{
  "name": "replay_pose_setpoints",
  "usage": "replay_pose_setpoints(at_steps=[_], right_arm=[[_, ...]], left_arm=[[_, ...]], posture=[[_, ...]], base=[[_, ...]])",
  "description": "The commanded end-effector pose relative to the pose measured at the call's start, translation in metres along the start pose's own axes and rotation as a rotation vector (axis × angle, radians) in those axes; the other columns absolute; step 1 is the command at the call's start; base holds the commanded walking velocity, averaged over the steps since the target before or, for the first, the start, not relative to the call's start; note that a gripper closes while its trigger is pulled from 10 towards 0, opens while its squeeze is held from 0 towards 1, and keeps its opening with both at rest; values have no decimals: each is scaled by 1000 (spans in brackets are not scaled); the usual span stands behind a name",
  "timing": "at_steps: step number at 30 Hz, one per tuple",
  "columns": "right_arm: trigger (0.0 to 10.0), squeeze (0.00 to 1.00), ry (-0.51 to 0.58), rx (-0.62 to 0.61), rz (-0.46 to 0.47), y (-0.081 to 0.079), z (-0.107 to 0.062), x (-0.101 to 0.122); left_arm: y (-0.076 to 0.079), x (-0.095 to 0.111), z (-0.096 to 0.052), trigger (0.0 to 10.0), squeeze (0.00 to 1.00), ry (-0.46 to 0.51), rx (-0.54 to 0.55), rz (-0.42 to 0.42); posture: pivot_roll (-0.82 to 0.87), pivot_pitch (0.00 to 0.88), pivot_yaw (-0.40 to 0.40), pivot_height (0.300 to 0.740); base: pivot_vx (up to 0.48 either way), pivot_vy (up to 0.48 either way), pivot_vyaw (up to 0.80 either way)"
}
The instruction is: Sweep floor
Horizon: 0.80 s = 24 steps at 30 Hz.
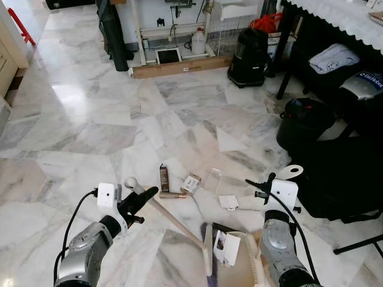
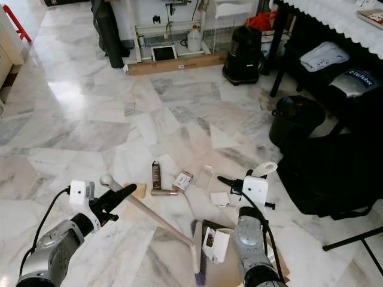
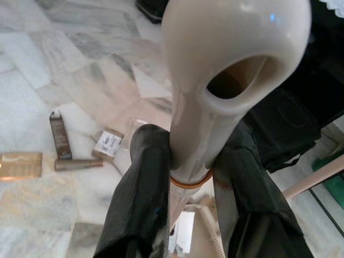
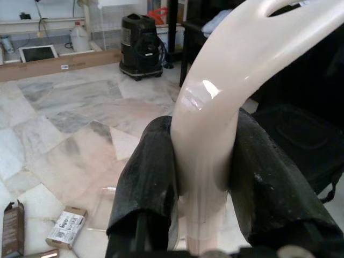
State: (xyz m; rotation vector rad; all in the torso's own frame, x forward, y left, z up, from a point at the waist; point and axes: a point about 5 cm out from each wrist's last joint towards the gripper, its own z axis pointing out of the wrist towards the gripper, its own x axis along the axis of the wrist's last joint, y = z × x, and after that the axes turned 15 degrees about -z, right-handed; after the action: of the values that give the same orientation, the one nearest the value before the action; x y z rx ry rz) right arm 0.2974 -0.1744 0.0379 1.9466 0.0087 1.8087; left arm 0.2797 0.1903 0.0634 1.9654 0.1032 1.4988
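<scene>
Nearest, the dustpan (image 1: 239,263) is seen on the marble floor (image 1: 90,137) at the bottom centre, with a white carton (image 1: 227,248) already lying in it and the broom head (image 1: 207,262) just beside its left edge. The right gripper (image 4: 201,215) is clamped on the dustpan handle (image 4: 236,80), both black fingers (image 4: 148,183) pressed against the cream plastic. The left gripper (image 3: 191,177) is closed on the broom handle (image 3: 215,80) just below its looped end; the stick (image 1: 173,221) runs diagonally from near left down to the broom head.

Slightly farther, loose litter is scattered: a brown box (image 1: 164,177), a brown tube (image 1: 172,195), a small labelled box (image 1: 191,182), a clear plastic piece (image 1: 210,178) and a white scrap (image 1: 228,202).

On the right, a black bag (image 1: 341,179) and a black bucket (image 1: 304,122) sit near the dustpan arm. Far back, a black vacuum (image 1: 250,57), a long cardboard box (image 1: 179,67) and a white jug (image 1: 198,42) are seen.

Risks, as judged: the broom is held near its very end, so it could twist or slip in the grip during a stroke. The litter is light and could be flicked past the dustpan or under the bag. The right arm could snag on the bag.

The wrist views show the finger contact on both handles, unclear in the head views. A gold flat packet (image 3: 20,165) is plainer in the left wrist view. The head views give the layout of the dustpan, the broom head and the far clutter.
</scene>
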Motion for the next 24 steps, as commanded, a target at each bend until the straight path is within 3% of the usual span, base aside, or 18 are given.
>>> replay_pose_setpoints(at_steps=[1,11,15,17,22,24], right_arm=[[10000,0,26,24,66,-8,4,12],[10000,0,127,92,151,-22,14,43],[10000,0,147,93,166,-23,16,49],[10000,0,151,90,168,-22,17,50],[10000,0,176,81,178,-17,20,54],[10000,0,181,86,184,-16,21,55]], left_arm=[[6,3,-1,10000,0,-2,-51,-9],[12,34,-1,10000,0,90,-63,70],[22,47,1,10000,0,166,-43,146],[20,58,0,10000,0,237,21,205],[14,108,-10,10000,0,552,236,290],[18,116,-13,10000,0,589,251,322]], posture=[[132,90,-3,740],[149,69,4,740],[151,57,7,740],[150,55,8,740],[147,47,-1,740],[145,46,-3,740]], base=[[0,0,0],[0,0,0],[0,0,0],[0,0,0],[0,0,0],[0,0,0]])
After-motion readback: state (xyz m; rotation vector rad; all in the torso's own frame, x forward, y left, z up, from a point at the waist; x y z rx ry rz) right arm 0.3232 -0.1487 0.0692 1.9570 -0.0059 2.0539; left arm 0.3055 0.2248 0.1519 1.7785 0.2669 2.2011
